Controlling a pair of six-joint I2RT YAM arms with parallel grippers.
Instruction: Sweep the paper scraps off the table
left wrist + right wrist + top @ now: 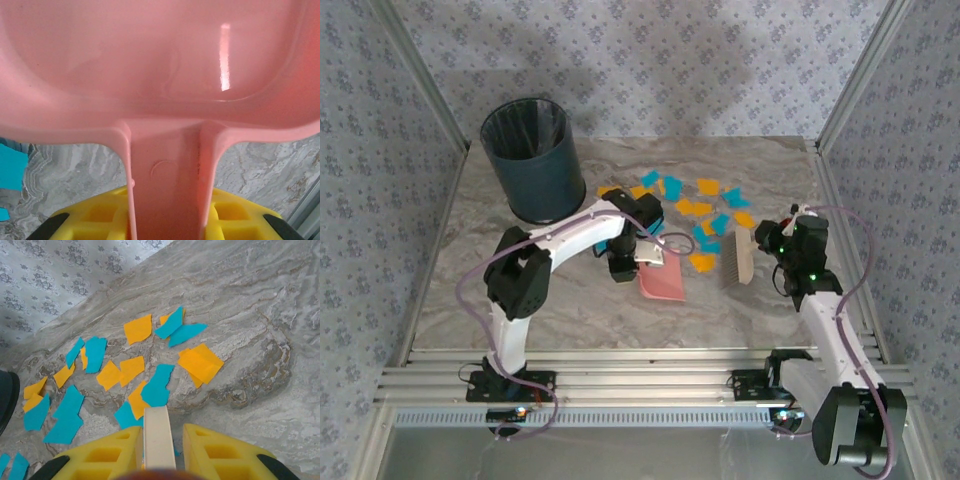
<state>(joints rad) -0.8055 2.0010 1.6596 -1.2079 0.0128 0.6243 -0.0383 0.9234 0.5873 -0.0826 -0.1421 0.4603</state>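
Orange and teal paper scraps (705, 212) lie scattered on the marbled table (580, 300) right of centre, and they spread out ahead of the fingers in the right wrist view (159, 385). My left gripper (638, 255) is shut on the handle (167, 190) of a pink dustpan (662, 282), whose pan (160, 65) rests just near the scraps. My right gripper (778, 240) is shut on the cream handle (159, 437) of a hand brush (740, 258), which stands at the right edge of the scraps. One teal scrap (10, 167) lies left of the dustpan handle.
A dark blue waste bin (533, 160) with a black liner stands at the back left of the table. Patterned walls and aluminium rails (620, 385) enclose the table. Bare tabletop stretches along the front and left.
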